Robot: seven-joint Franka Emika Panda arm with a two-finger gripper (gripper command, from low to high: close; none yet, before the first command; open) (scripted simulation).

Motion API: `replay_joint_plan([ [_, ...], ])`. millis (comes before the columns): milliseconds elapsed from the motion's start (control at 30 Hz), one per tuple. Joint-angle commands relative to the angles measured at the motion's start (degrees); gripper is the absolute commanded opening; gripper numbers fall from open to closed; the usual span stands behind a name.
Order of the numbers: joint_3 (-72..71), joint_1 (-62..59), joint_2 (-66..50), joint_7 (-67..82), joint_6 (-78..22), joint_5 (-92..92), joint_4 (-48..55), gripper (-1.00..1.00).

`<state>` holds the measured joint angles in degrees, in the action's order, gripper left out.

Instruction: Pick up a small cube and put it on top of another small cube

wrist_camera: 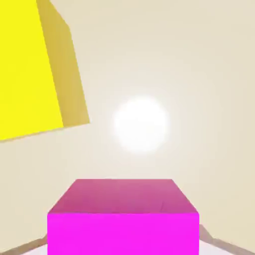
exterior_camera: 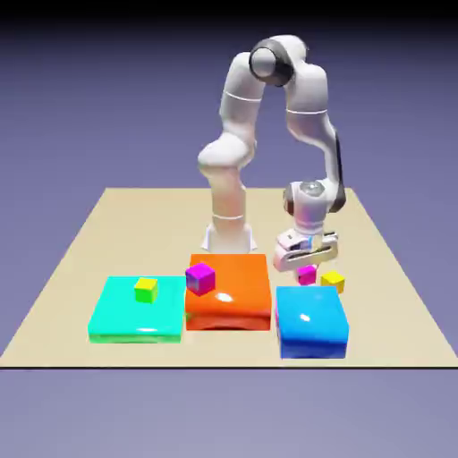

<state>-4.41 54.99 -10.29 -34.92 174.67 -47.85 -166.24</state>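
Observation:
The small magenta-pink cube (exterior_camera: 307, 275) sits low by the table, just behind the blue block. My gripper (exterior_camera: 307, 267) is down around it. In the hand view this cube (wrist_camera: 123, 219) fills the bottom middle, and a grey fingertip (wrist_camera: 215, 243) shows against each of its side edges, so my gripper (wrist_camera: 124, 247) looks shut on it. Whether the cube still touches the table I cannot tell. The slightly larger magenta cube with purple sides (exterior_camera: 200, 277) stands on the left rear corner of the orange block (exterior_camera: 229, 291), well to the exterior view's left of my gripper.
A yellow cube (exterior_camera: 332, 281) lies close beside the held cube, and looms at the upper left of the hand view (wrist_camera: 30, 69). A blue block (exterior_camera: 310, 322) lies just in front. Another yellow cube (exterior_camera: 146, 289) rests on the cyan block (exterior_camera: 134, 313).

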Motion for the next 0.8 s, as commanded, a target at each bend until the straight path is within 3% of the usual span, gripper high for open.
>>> replay_joint_plan([
  [0, -1.64, -2.07, 1.04, -1.42, -0.59, 1.84, -0.37, -1.00],
  [533, -27.25, -34.35, 17.20, -24.22, -10.01, 31.21, -6.11, -1.00],
  [767, -14.79, -46.49, 22.62, -23.70, -23.03, 37.59, 1.26, -1.00],
])
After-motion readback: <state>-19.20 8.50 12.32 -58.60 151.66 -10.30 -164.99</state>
